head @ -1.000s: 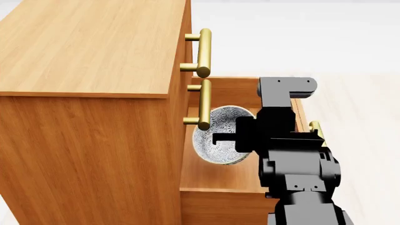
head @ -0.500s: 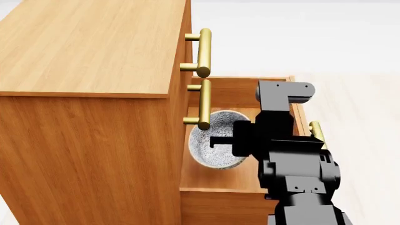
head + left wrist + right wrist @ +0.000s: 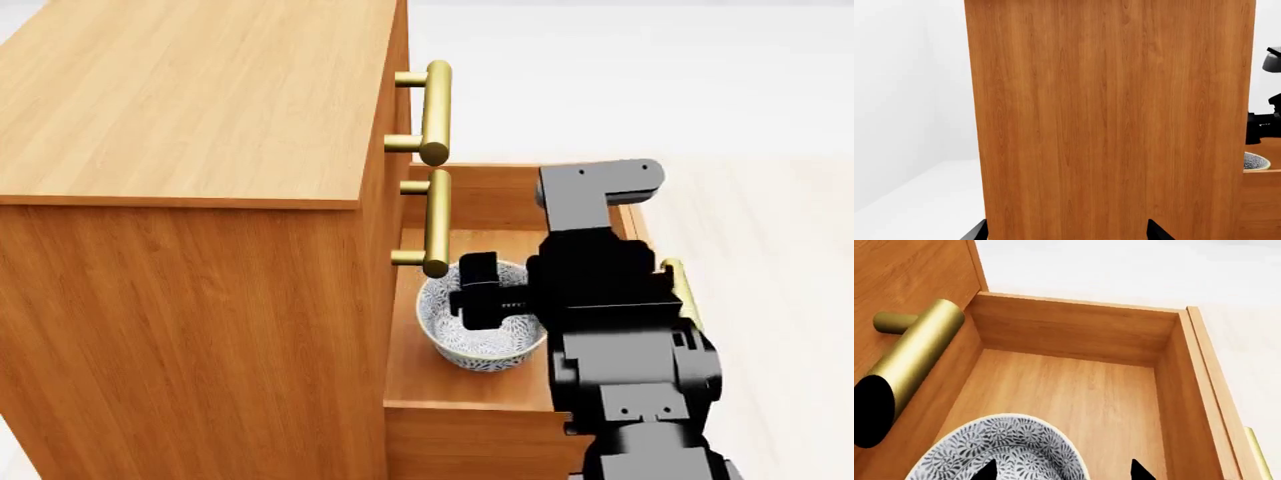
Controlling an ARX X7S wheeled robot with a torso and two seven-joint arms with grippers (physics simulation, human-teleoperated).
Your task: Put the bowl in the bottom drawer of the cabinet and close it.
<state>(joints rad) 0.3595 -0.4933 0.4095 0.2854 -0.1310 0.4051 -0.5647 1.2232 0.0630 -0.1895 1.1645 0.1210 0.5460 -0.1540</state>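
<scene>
Because the cabinet (image 3: 200,200) fills the left of the head frame, its pulled-out bottom drawer (image 3: 461,385) at lower centre is what gives room for the load. Inside it sits the bowl (image 3: 481,335) — upright, apparently on the drawer floor. Right hand (image 3: 483,295) reaches into the bowl; whether it is gripping or released cannot be told. Left hand (image 3: 1067,232) — tips spread, empty.
</scene>
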